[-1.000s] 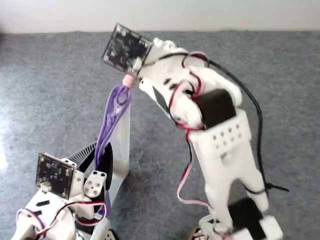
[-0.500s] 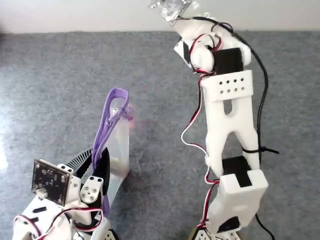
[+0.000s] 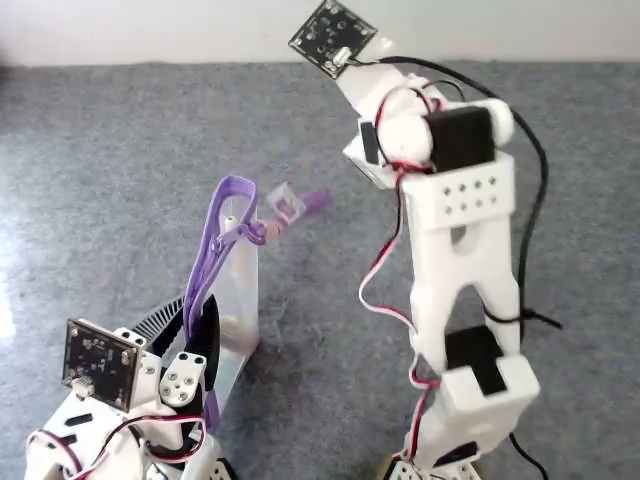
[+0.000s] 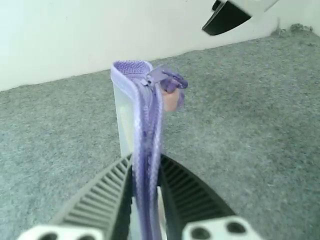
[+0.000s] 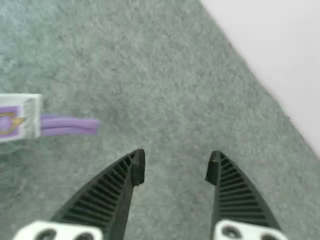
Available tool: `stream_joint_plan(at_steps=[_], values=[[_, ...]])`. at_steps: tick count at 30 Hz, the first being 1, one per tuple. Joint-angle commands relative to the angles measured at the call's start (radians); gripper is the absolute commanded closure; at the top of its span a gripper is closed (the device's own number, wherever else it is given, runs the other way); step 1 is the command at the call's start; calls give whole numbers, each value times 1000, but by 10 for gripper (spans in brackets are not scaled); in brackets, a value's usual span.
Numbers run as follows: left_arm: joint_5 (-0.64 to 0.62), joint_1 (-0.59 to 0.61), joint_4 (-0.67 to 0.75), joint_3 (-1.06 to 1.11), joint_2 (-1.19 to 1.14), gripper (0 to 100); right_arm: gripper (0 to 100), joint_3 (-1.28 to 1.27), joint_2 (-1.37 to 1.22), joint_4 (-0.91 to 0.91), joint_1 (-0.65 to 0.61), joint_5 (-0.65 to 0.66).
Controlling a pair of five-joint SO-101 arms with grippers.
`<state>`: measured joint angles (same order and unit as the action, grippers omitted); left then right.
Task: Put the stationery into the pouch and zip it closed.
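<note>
A clear pouch (image 3: pixel 236 290) with a purple zipper (image 3: pixel 215 235) is held on edge above the grey carpet. My left gripper (image 3: pixel 203 325) is shut on its near end, the zipper strip (image 4: pixel 147 165) pinched between the ribbed fingers (image 4: pixel 102 195). The zipper pull (image 4: pixel 167 81) sits at the pouch's far top corner with a pink piece (image 4: pixel 173 102) under it. A small tag with a purple tail (image 3: pixel 296 205) sticks out to the right of that corner. My right gripper (image 5: pixel 176 167) is open over bare carpet, apart from the tag (image 5: pixel 19 123).
Grey carpet (image 3: pixel 110 170) lies on all sides of the pouch. A white wall (image 3: pixel 150 30) runs along the back edge, close behind the right arm (image 3: pixel 460 220).
The right gripper opened and moved lower. The pouch's far end sank lower, and the tag now hangs out to the right.
</note>
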<state>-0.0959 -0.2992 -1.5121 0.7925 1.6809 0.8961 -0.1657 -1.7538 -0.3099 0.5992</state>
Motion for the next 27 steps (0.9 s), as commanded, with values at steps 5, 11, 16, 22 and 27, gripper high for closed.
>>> stream_joint_plan(at_steps=[5, 11, 16, 22, 27], values=[[-14, 6, -6, -4, 0, 991, 779, -382, 321, -44, -145, -34], [-12, 6, -6, -4, 0, 991, 775, -661, 541, -42, -297, -176], [-14, 6, -3, -4, 0, 991, 775, -772, 651, -16, -481, -311], [-14, 6, -5, -4, 0, 991, 775, -888, 650, 174, -533, -393], [-14, 6, -6, -4, 0, 991, 775, -967, 650, 325, -536, -396]])
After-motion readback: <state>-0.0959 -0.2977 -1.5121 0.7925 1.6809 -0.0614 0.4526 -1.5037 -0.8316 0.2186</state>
